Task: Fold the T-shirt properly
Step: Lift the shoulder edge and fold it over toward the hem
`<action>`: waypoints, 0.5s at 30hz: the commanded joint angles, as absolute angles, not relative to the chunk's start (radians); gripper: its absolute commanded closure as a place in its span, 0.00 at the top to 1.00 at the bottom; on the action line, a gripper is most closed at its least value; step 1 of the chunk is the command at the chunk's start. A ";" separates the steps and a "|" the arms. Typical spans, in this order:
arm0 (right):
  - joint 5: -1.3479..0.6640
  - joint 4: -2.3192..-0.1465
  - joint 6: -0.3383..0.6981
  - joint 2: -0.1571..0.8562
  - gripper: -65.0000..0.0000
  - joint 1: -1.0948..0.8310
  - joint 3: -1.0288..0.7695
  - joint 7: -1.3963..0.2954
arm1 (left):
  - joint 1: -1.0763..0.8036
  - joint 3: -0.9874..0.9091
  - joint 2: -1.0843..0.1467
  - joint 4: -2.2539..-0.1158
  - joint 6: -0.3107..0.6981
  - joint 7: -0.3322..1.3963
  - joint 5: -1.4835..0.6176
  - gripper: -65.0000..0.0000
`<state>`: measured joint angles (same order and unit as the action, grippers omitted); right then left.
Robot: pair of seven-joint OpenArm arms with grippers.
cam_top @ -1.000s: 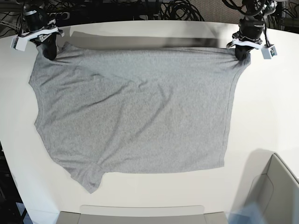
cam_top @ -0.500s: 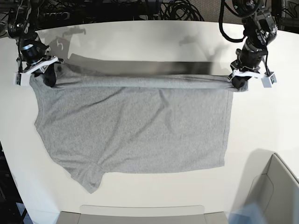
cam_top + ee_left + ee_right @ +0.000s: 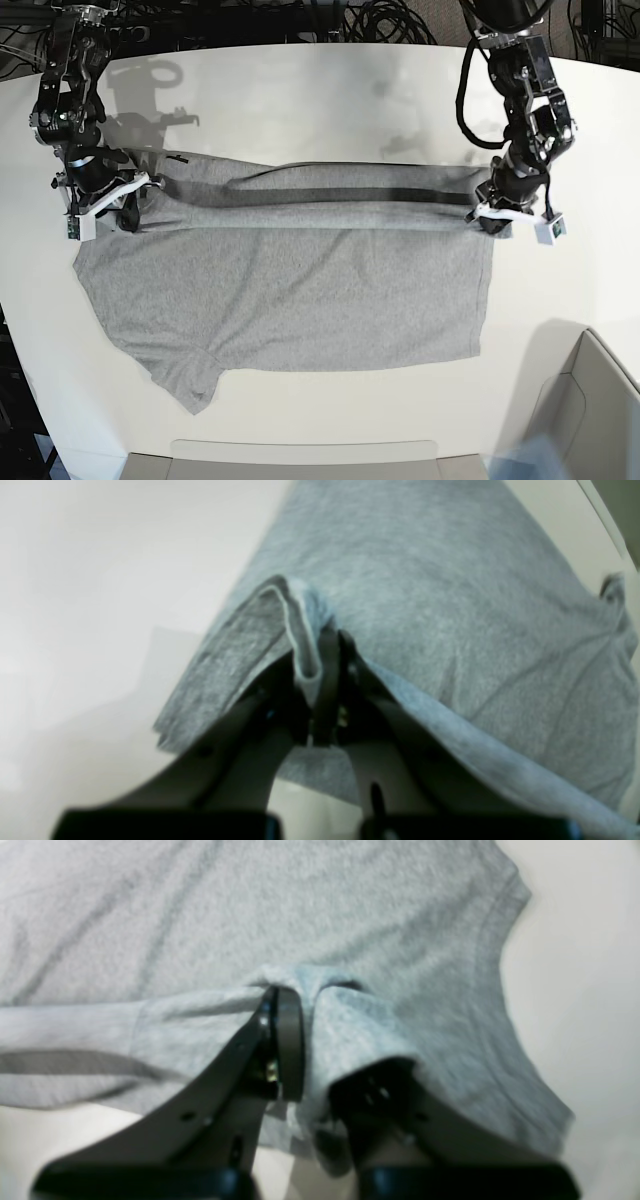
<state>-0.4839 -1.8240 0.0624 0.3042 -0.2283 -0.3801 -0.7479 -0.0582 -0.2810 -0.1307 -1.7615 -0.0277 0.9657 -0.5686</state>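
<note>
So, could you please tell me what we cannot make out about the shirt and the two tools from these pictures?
- Underside of the T-shirt: mostly hidden in all views by the cloth itself, so it cannot be fully checked for a print.
- Left tool: left wrist view is blurred; cloth covers its tips.
- Right tool: right wrist view is blurred; bunched cloth hides one fingertip.
- Box: cut off by the base view's lower right corner.

The heather-grey T-shirt [image 3: 290,290] lies flat on the table, its far edge lifted and folding over.
</note>
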 commanded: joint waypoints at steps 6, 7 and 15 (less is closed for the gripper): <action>-0.433 -1.788 0.064 0.320 0.00 -0.137 -0.329 -0.720 | 0.024 -0.196 -0.137 -1.751 -0.022 0.906 -0.460 0.00; -0.426 -1.770 0.064 0.321 0.00 -0.122 -0.321 -0.720 | 0.035 -0.194 -0.137 -1.727 -0.022 0.894 -0.456 0.00; -0.344 -1.580 0.064 0.326 0.00 -0.036 -0.242 -0.538 | 0.090 -0.194 -0.137 -1.581 -0.019 0.812 -0.455 0.00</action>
<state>-0.3367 -1.5631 0.0650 0.3099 -0.0559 -0.2359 -0.5648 0.0704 -0.1944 -0.1303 -1.5700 -0.0219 0.8310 -0.4530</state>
